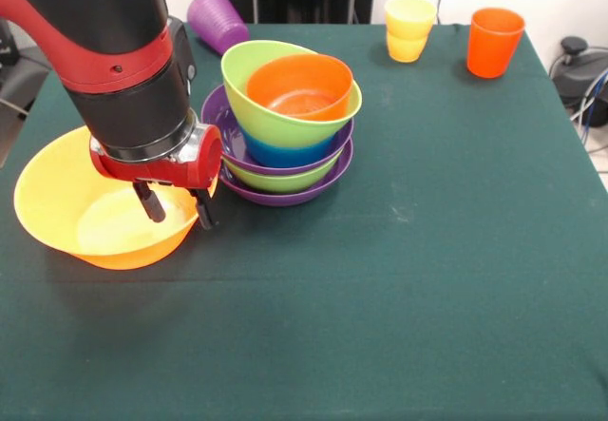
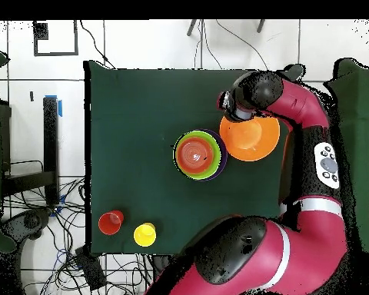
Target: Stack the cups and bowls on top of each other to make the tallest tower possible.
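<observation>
My gripper point(image 1: 177, 207) is open. Its two black fingers straddle the right rim of the very large yellow-orange bowl point(image 1: 66, 207), one inside and one outside. That bowl rests on the table at the left, beside the tower point(image 1: 285, 155). The tower is a pile of purple, green and blue bowls with the small red-orange bowl point(image 1: 299, 84) tilted on top. A ribbed purple cup point(image 1: 217, 20) lies on its side at the back. Two nested yellow-orange cups point(image 1: 409, 27) and an orange-red cup point(image 1: 494, 41) stand at the back right. In the overhead view the arm covers the gripper above the large bowl point(image 2: 253, 138), next to the tower point(image 2: 199, 155).
The table has a dark green cloth point(image 1: 427, 250). The overhead view shows the orange-red cup point(image 2: 111, 222) and the yellow cup point(image 2: 144, 233) near one table corner. Cables and equipment point(image 2: 34, 223) lie on the floor beside the table.
</observation>
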Robot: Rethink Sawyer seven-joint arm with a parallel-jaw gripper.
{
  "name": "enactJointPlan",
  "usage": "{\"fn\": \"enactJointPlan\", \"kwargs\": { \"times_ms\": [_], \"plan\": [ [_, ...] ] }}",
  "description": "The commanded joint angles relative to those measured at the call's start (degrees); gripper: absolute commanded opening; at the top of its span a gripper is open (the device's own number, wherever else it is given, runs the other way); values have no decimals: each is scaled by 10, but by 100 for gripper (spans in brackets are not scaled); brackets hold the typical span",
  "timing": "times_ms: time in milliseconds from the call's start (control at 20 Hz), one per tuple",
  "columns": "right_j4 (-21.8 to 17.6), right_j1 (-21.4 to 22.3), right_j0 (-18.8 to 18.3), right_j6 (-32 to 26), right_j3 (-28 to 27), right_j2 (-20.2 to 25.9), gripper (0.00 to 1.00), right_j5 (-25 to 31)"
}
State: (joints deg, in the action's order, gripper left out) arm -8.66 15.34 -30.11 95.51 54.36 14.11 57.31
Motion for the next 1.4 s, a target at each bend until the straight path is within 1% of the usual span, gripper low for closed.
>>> {"fn": "enactJointPlan", "kwargs": {
  "times_ms": [50,450,600,700,1100,1150,1400],
  "plan": [
    [-2,-18,16,55,43,3,100,-27],
    [-4,-27,12,50,48,2,100,-45],
    [-10,-27,15,50,46,-6,100,-41],
    [-12,-27,19,59,42,-15,100,-27],
    [-13,-32,22,63,46,-28,100,-33],
    [-10,-33,23,64,44,-31,100,-26],
    [-3,-38,23,62,44,-29,100,-33]
  ]
}}
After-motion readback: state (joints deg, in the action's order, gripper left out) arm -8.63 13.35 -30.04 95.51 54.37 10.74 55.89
